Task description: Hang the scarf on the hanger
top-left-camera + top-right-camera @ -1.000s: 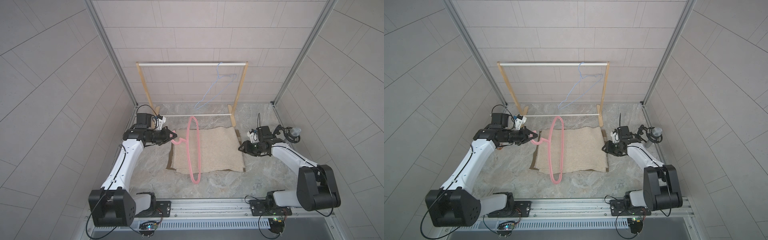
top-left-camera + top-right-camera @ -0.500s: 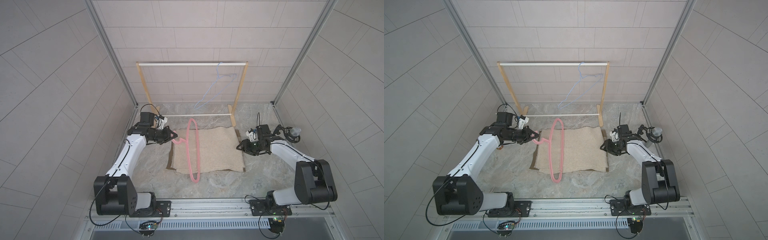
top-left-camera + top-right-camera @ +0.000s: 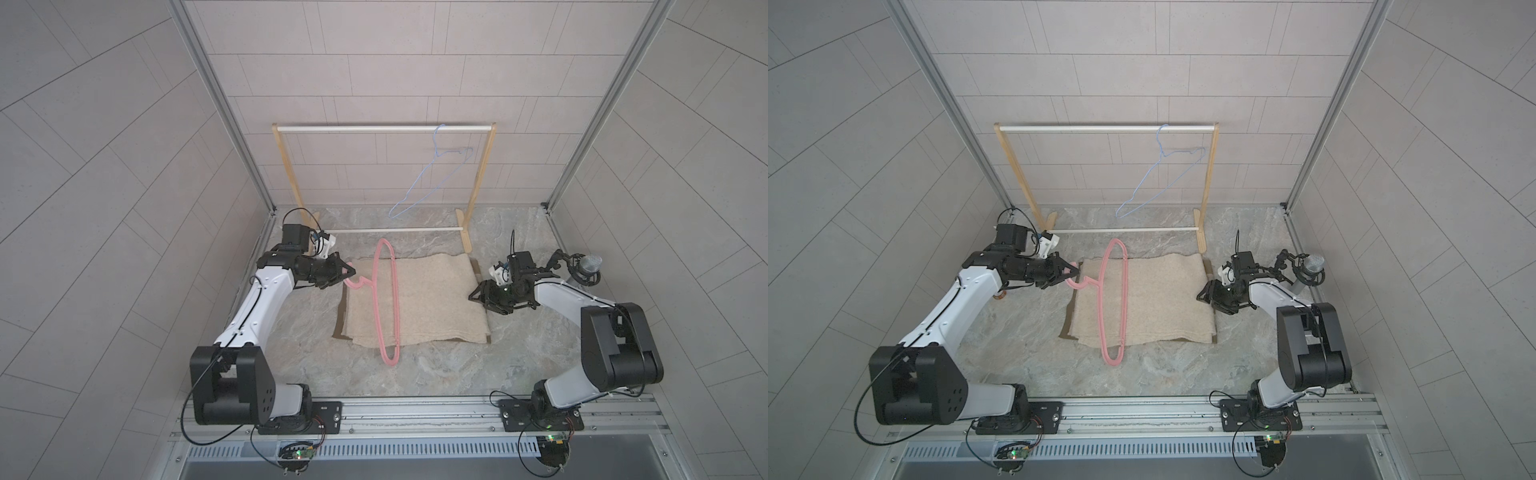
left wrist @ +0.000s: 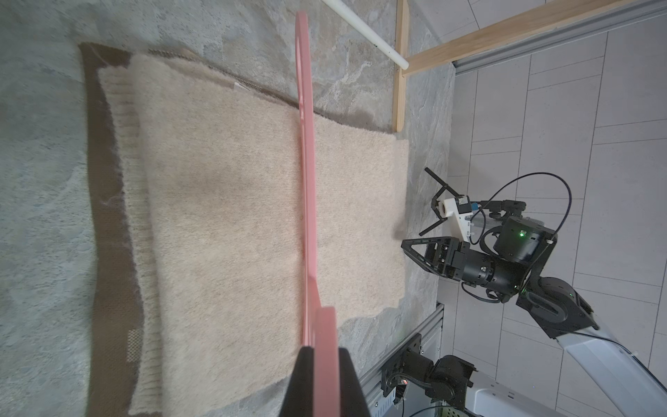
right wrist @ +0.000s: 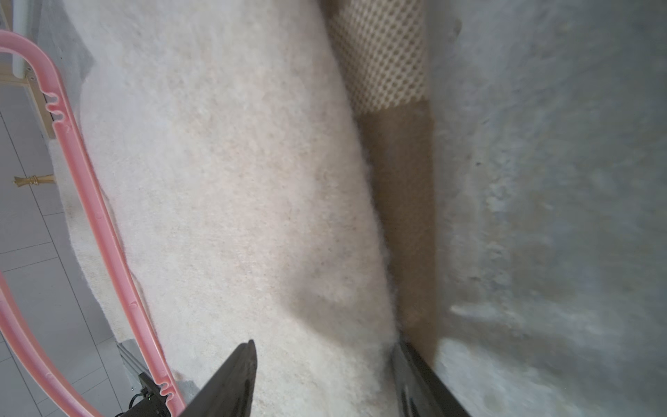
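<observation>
Top views. Count: two arms, two hangers, one scarf, one rack.
- One pink plastic hanger [image 3: 376,299], hook pinched in the left gripper [image 3: 351,272]. Its body stands on edge across the left part of the scarf, and its near end reaches past the scarf's front edge.
- One beige fuzzy scarf [image 3: 432,299], folded flat, mid-surface.
- Right gripper [image 3: 478,296] sits low at the scarf's right edge.
- One wooden rack [image 3: 374,129] with white rails stands at the back. One blue wire hanger [image 3: 432,170] hangs tilted near the right end of its top rail.
- Grey marbled surface [image 3: 291,332]; grey tiled walls [image 3: 104,166] on three sides.
- Both top views show the same layout [image 3: 1102,307].

Left wrist. The left gripper [image 4: 325,352] has its jaws pressed onto the pink hook. The hanger [image 4: 306,180] is seen edge-on over the scarf [image 4: 223,216]. A brown border [image 4: 104,216] runs along one scarf edge.

Right wrist. The right gripper [image 5: 325,350] has its jaws spread, straddling the scarf's edge [image 5: 234,180] and holding nothing.
</observation>
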`<act>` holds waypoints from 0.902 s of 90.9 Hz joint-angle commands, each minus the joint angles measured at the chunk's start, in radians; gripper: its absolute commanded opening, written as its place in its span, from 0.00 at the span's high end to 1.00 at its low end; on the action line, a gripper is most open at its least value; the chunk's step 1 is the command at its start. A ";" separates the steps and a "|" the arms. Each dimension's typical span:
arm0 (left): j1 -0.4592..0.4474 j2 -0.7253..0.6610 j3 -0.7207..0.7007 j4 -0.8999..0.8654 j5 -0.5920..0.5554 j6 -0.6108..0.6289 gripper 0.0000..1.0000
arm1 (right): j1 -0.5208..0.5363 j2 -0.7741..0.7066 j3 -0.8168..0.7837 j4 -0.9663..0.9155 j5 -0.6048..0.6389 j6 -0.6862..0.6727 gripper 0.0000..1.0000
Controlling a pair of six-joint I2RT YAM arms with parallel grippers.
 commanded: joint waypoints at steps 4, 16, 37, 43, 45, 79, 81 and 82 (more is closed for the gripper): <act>-0.002 -0.005 -0.010 0.013 0.017 0.015 1.00 | -0.002 -0.009 -0.009 -0.001 0.062 -0.004 0.37; -0.001 -0.001 -0.010 0.013 0.018 0.015 1.00 | -0.002 0.003 -0.010 0.020 -0.034 -0.006 0.39; -0.004 0.004 -0.010 0.013 0.019 0.015 1.00 | 0.000 -0.009 -0.048 0.159 -0.268 0.112 0.53; -0.004 0.007 -0.010 0.013 0.019 0.014 1.00 | 0.011 -0.022 -0.062 0.220 -0.320 0.177 0.54; -0.005 0.007 -0.010 0.013 0.019 0.015 1.00 | 0.015 -0.027 -0.068 0.250 -0.330 0.194 0.54; -0.019 0.007 -0.009 0.012 0.018 0.010 1.00 | 0.022 0.010 -0.067 0.107 0.007 0.086 0.43; -0.018 0.007 -0.009 0.013 0.018 0.010 1.00 | 0.022 0.008 -0.066 0.097 0.025 0.081 0.43; -0.018 0.007 -0.009 0.013 0.018 0.010 1.00 | 0.022 0.007 -0.067 0.089 0.029 0.078 0.43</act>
